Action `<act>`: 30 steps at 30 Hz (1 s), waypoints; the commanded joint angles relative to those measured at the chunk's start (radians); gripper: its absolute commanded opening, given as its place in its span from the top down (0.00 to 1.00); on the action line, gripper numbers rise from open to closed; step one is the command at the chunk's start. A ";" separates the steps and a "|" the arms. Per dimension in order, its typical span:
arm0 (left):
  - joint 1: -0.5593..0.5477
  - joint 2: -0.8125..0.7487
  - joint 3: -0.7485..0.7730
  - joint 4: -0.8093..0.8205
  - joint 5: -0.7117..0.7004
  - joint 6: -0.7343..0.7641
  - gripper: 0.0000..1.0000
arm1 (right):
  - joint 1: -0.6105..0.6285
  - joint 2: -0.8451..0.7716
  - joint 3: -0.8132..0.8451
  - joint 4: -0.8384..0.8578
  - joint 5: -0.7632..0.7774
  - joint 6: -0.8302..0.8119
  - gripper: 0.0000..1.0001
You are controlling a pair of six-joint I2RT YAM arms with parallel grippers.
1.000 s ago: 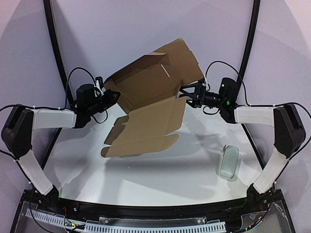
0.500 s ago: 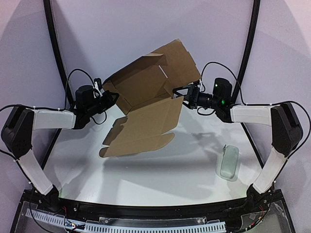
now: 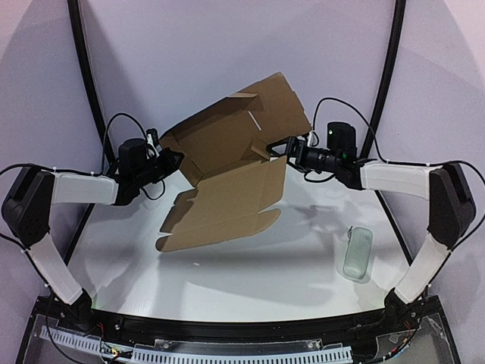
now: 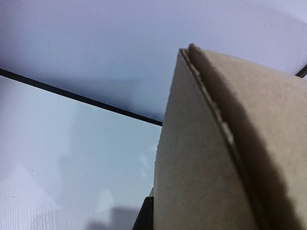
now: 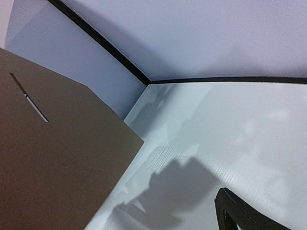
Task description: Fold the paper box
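The paper box (image 3: 235, 136) is a brown die-cut sheet, half folded and held tilted above the table; one panel rises to the back right and a flapped panel (image 3: 227, 201) hangs toward the front. My left gripper (image 3: 171, 160) is shut on its left edge. In the left wrist view the cardboard (image 4: 206, 167) fills the right side, with a dark finger (image 4: 147, 215) beside it. My right gripper (image 3: 287, 149) stands open at the sheet's right edge, where the two panels meet. In the right wrist view the slitted panel (image 5: 53, 163) is at the left and one finger (image 5: 235, 213) at the bottom right.
A small pale grey-green oblong case (image 3: 358, 254) lies on the white table (image 3: 250, 288) at the front right. Black curved posts (image 3: 85, 68) rise at both sides of the back wall. The box casts a shadow on the table beneath it.
My right gripper has moved left, up to the sheet's right edge, still open. The held box has shifted slightly, and my left arm has barely moved.
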 commanded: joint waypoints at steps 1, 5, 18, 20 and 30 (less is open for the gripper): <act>-0.014 -0.074 0.005 0.019 0.000 -0.024 0.99 | 0.001 -0.109 -0.010 -0.114 0.074 -0.100 0.02; -0.014 -0.079 0.011 -0.041 -0.028 -0.004 0.99 | -0.018 -0.220 -0.046 -0.190 0.114 -0.141 0.02; -0.013 -0.057 0.077 -0.177 -0.020 0.111 0.99 | -0.049 -0.529 -0.028 -0.556 0.311 -0.405 0.02; -0.013 -0.056 0.074 -0.174 0.004 0.123 0.99 | -0.057 -0.554 -0.013 -0.587 0.406 -0.401 0.02; -0.013 -0.063 0.102 -0.261 0.110 0.218 0.99 | -0.090 -0.444 0.115 -0.610 0.677 -0.389 0.02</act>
